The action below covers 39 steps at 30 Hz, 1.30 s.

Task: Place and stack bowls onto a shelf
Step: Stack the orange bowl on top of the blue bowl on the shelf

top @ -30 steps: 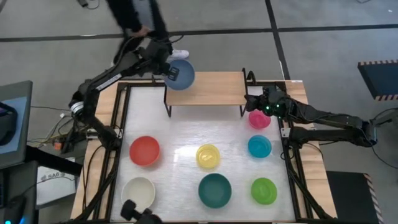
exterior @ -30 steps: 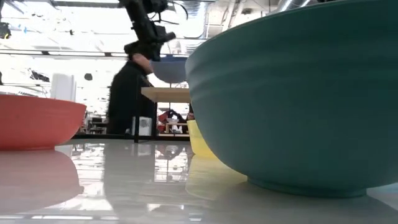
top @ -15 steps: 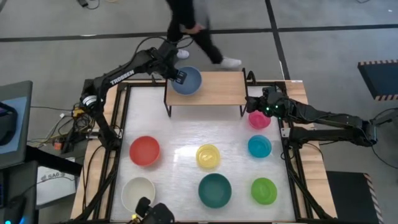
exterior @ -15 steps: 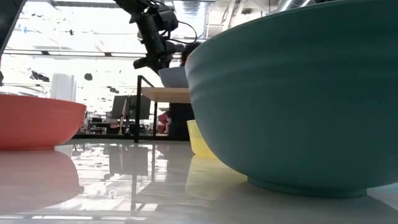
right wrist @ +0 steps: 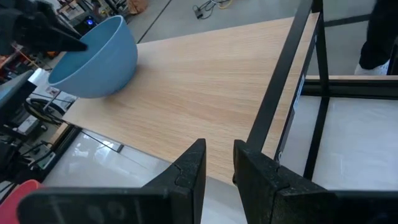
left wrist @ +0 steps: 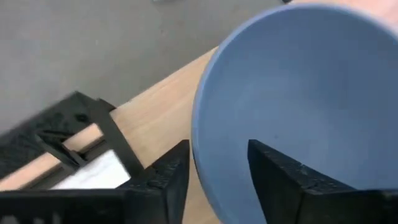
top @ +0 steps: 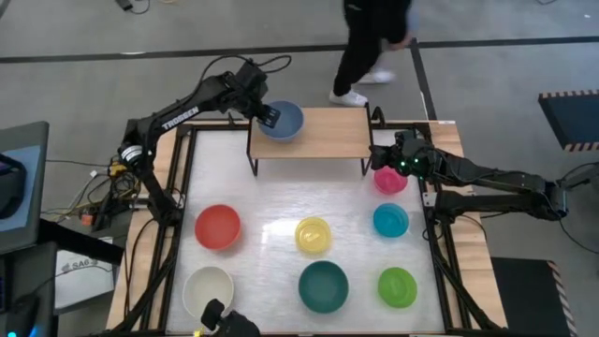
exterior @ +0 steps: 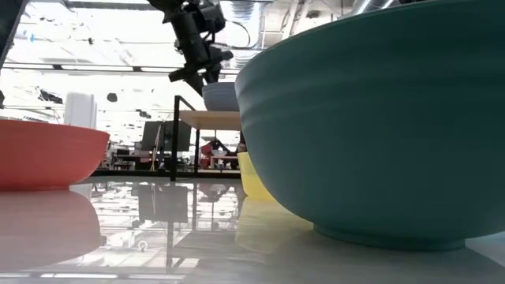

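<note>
Now left gripper (top: 269, 114) releases slate blue bowl (top: 284, 121) rim — seemingly resting on shelf (top: 328, 134).

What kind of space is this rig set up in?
Probably a robotics lab or workshop: a framed white table on a bare grey floor with black tape lines, loose cables beside the left arm's base, and a person walking past behind the shelf.

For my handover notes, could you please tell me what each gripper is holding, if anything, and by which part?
The left gripper holds nothing; its opening fingers are around the rim of the slate blue bowl, on the shelf. The right gripper holds nothing.
</note>
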Each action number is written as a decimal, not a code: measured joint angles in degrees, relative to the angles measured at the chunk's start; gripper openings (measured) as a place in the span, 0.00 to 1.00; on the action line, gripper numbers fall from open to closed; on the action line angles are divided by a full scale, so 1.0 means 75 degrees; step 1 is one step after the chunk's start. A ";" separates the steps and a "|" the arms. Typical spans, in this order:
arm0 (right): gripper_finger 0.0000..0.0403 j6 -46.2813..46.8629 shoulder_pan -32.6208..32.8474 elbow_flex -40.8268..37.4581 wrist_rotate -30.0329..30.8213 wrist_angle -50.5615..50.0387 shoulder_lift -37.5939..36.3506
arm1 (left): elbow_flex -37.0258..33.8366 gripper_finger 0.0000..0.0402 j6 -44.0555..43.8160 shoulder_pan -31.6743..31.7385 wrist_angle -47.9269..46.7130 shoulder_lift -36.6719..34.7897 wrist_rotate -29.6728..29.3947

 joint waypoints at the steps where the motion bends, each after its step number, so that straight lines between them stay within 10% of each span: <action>1: 0.26 0.0020 0.0000 0.0000 -0.0003 -0.0025 0.0000 | 0.0000 0.40 0.0049 -0.0039 -0.0003 -0.0127 -0.0101; 12: 0.26 -0.0331 0.0497 0.0111 -0.0010 0.0403 0.0057 | -0.0209 0.44 0.0883 -0.0952 -0.1255 -0.2266 -0.1561; 25: 0.27 -0.2357 0.2555 0.2617 0.1231 0.0556 0.2956 | -0.4386 0.37 -0.0764 -0.2852 -0.1189 -0.5685 -0.0904; 39: 0.38 -0.2259 0.2919 0.4874 -0.0037 0.0702 0.6161 | -0.6725 0.36 -0.1302 -0.3638 -0.1239 -0.5871 -0.0013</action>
